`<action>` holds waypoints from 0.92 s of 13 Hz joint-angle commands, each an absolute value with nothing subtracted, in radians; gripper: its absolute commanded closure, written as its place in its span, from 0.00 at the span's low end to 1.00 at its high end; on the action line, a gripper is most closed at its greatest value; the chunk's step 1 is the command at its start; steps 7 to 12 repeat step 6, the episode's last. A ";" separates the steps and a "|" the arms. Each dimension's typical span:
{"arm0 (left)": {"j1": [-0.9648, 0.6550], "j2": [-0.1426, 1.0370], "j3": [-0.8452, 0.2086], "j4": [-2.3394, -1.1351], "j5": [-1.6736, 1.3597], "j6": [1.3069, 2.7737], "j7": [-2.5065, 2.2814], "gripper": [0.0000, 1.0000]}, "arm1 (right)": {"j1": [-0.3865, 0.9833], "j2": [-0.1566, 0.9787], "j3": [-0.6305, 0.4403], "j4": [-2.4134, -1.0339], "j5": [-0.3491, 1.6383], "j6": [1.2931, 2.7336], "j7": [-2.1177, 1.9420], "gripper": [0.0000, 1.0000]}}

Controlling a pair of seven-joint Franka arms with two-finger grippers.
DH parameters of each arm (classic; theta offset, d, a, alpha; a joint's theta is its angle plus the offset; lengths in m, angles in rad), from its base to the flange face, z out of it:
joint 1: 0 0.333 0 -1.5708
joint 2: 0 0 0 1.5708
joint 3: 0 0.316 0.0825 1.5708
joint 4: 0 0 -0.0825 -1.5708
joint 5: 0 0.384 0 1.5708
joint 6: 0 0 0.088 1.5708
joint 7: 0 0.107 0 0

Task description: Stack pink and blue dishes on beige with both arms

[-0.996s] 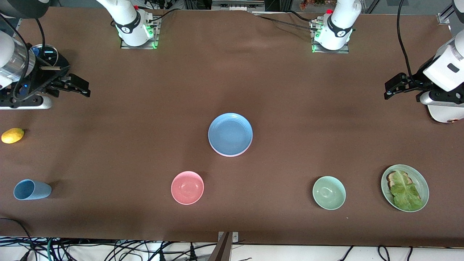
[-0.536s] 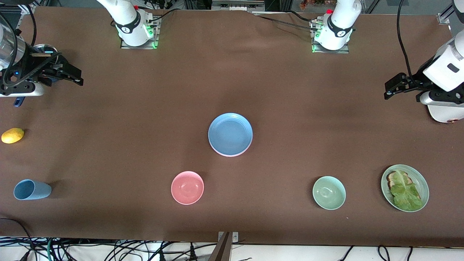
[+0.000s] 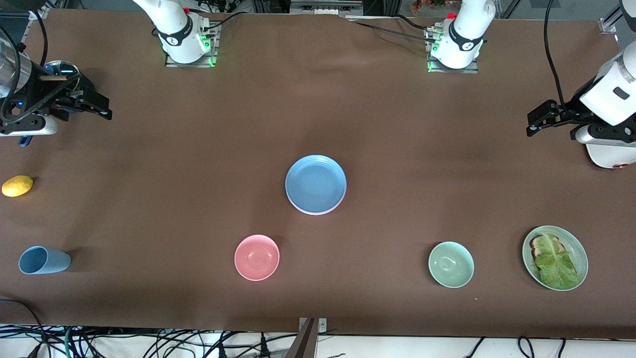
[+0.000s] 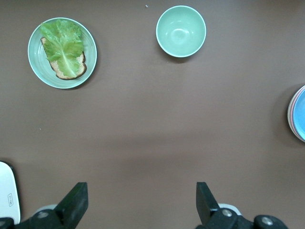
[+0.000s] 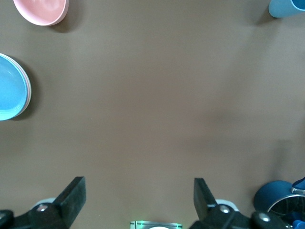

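Observation:
The dusty blue plate (image 3: pixel 315 183) lies at the table's middle on top of a stack; it also shows as the blue plate (image 4: pixel 300 114) in the left wrist view and the blue plate (image 5: pixel 10 93) in the right wrist view. A thin pink rim (image 3: pixel 312 212) peeks out under it. The beige plate is hidden. My right gripper (image 3: pixel 102 107) hangs open and empty over the right arm's end of the table, shown as the right gripper (image 5: pixel 139 191) in its wrist view. My left gripper (image 3: pixel 532 122) waits open and empty over the left arm's end, the left gripper (image 4: pixel 142 195) in its wrist view.
A pink bowl (image 3: pixel 257 257) and a mint-green bowl (image 3: pixel 451 264) sit nearer the camera than the stack. A green plate (image 3: pixel 525 254) with toast and lettuce is toward the left arm's end. A light-blue cup (image 3: pixel 42 260) and a lemon (image 3: pixel 17 185) are toward the right arm's end.
The right arm has drawn back toward its end of the table and toward the bases' side. The left arm and the dishes have not moved.

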State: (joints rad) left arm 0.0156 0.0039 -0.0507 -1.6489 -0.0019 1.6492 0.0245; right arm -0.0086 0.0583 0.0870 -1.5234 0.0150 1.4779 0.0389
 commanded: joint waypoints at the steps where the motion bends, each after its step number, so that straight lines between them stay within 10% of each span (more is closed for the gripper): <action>1: 0.011 0.006 -0.049 -1.640 0.005 1.652 0.029 0.00 | -0.026 0.063 0.104 -1.499 0.020 1.467 0.029 0.00; 12: 0.011 0.006 -0.049 -1.640 0.006 1.652 0.029 0.00 | -0.023 0.063 0.104 -1.499 0.008 1.470 0.029 0.00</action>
